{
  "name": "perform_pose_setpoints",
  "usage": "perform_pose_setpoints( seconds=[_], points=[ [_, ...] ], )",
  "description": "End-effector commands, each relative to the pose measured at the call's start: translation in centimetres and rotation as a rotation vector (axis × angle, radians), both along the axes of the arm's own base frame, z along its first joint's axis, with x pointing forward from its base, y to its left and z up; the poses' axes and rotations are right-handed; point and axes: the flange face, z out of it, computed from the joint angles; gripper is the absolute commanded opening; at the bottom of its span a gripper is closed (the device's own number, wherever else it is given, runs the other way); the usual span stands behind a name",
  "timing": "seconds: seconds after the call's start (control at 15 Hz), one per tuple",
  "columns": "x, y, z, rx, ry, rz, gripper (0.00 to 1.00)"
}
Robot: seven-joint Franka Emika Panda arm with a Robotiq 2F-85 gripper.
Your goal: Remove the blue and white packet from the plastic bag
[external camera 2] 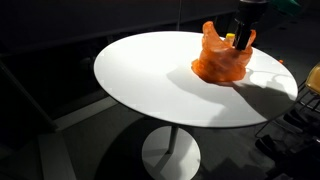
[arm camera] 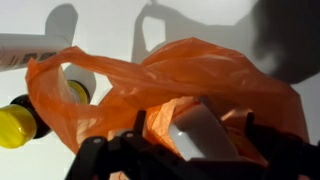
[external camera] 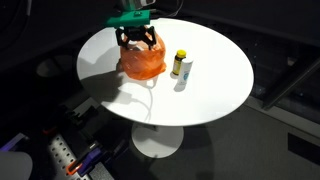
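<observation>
In an exterior view, table (external camera: 210, 95) shot steeply from above, mid-range. In an exterior view, table (external camera 2: 150, 85) shot lower, oblique. The 2 share table plus orange bag (external camera: 142, 62). Wrist cam: tight on bag (arm camera: 200, 75), jaws at bottom edge.

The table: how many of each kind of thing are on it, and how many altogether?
Orange plastic bag: 1
Yellow-capped bottle: 1
White tube: 1
White packet peeking out inside the bag: 1
Total: 4
</observation>
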Motion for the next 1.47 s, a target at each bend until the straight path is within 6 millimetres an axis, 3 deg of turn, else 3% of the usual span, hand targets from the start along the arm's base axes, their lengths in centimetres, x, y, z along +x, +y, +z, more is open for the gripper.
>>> perform_pose_setpoints(
  seconds=[0.0,0.4,0.8,1.4],
  points=[
    [0.8,0.3,-0.3,-0.006,-0.001,0.042,0.74],
    [1.2,0.2,0.4,-0.007,-0.034,0.076,0.27],
    [1.9,-0.9,3.4,-0.01,-0.08,0.059,0.23],
    [3.9,-4.2,12.6,-0.021,-0.181,-0.081,0.23]
  ],
)
